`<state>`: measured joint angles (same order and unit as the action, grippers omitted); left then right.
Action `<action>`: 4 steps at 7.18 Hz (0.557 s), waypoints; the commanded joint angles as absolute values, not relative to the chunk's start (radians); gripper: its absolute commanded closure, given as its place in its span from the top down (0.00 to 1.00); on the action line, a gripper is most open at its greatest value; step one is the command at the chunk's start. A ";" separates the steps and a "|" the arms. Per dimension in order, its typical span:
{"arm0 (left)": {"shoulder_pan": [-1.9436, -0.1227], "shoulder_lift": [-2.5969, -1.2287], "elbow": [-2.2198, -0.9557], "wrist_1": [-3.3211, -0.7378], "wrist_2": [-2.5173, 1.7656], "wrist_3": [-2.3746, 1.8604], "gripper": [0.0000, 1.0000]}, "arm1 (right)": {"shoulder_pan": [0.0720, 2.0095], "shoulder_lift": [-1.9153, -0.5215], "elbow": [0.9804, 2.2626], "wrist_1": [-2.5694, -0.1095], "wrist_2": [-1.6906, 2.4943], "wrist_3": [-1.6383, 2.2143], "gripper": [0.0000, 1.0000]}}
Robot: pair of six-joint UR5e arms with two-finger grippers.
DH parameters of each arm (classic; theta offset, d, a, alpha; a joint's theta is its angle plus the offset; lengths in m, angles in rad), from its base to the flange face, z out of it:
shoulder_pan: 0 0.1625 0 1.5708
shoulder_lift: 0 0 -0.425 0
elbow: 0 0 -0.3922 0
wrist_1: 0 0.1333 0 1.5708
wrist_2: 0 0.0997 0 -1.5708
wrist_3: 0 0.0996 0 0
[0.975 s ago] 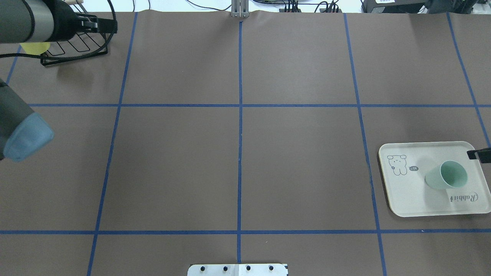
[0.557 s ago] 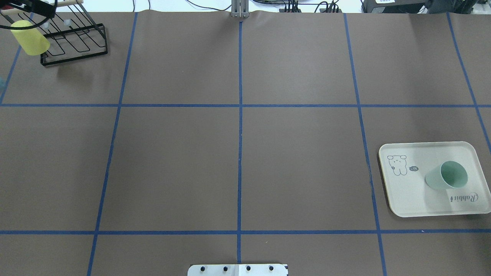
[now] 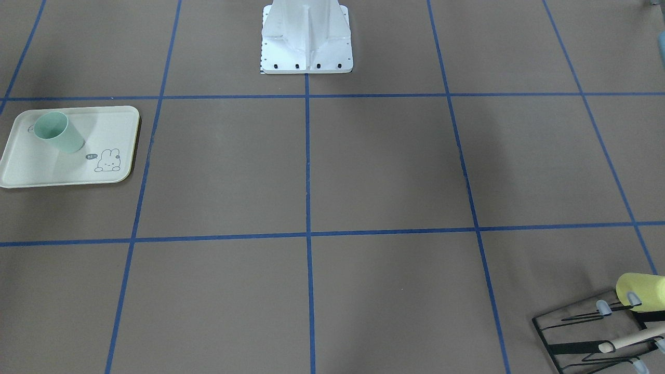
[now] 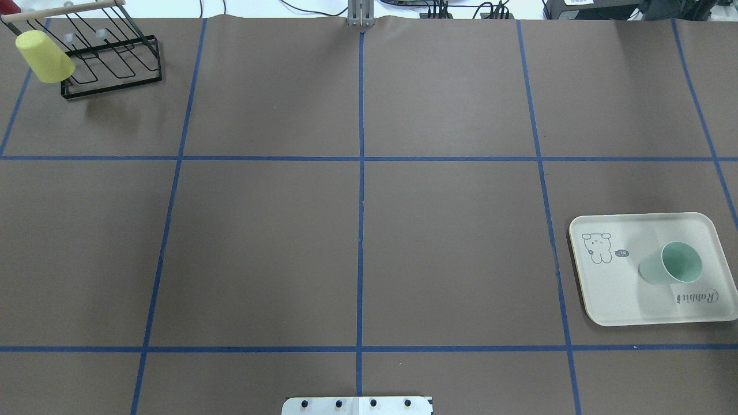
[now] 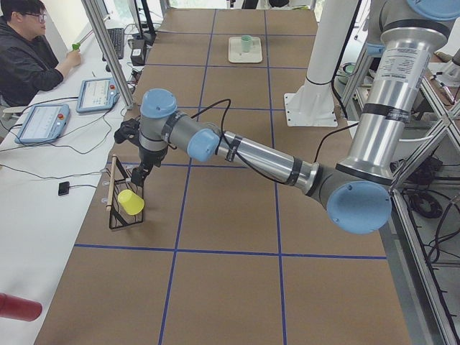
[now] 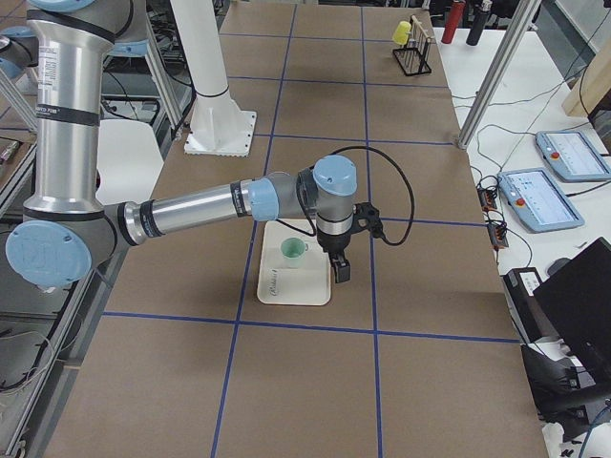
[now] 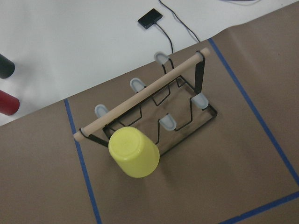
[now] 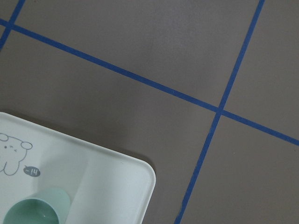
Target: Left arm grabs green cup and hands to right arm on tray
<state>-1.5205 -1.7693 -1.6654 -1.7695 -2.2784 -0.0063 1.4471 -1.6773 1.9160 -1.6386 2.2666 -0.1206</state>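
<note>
Facing the robot, the green cup (image 3: 58,133) stands upright on the tray (image 3: 31,171), toward the tray's 10 o'clock corner, with the table's brown cover around it. A yellow cup (image 3: 640,292) hangs on a black wire rack (image 3: 582,332) far off at 4 o'clock.

From overhead, the cup (image 4: 671,263) sits toward the 3 o'clock side of the tray (image 4: 611,288), beside the "Rabbit" script.

From the table's left end, the left arm (image 5: 266,162) reaches out and the left gripper (image 5: 136,176) hangs above the rack, just over the yellow cup (image 5: 131,202). The green cup (image 5: 246,43) is well apart at the table's far end, at 1 o'clock from it. I cannot tell how the gripper's jaws stand.

From the right end, the right gripper (image 6: 341,270) points down near the tray's (image 6: 286,286) edge, at 3 o'clock from the green cup (image 6: 292,251), apart from it. Whether those jaws are spread I cannot tell.

The left wrist camera looks down on the yellow cup (image 7: 134,152), which hangs upside down on the rack (image 7: 196,98).

The right wrist camera catches the green cup (image 8: 32,212) at 7 o'clock, on the tray (image 8: 117,182).
</note>
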 commanded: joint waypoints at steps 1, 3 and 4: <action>-1.575 -1.587 -1.677 -1.804 -2.318 0.022 1.00 | 1.482 -1.643 1.884 -1.634 2.275 -0.121 0.99; -1.588 -1.477 -1.658 -1.940 -2.300 0.020 1.00 | 1.531 -1.661 1.887 -1.634 2.281 -0.130 0.99; -1.588 -1.444 -1.649 -1.989 -2.268 0.021 1.00 | 1.537 -1.663 1.879 -1.631 2.304 -0.124 0.99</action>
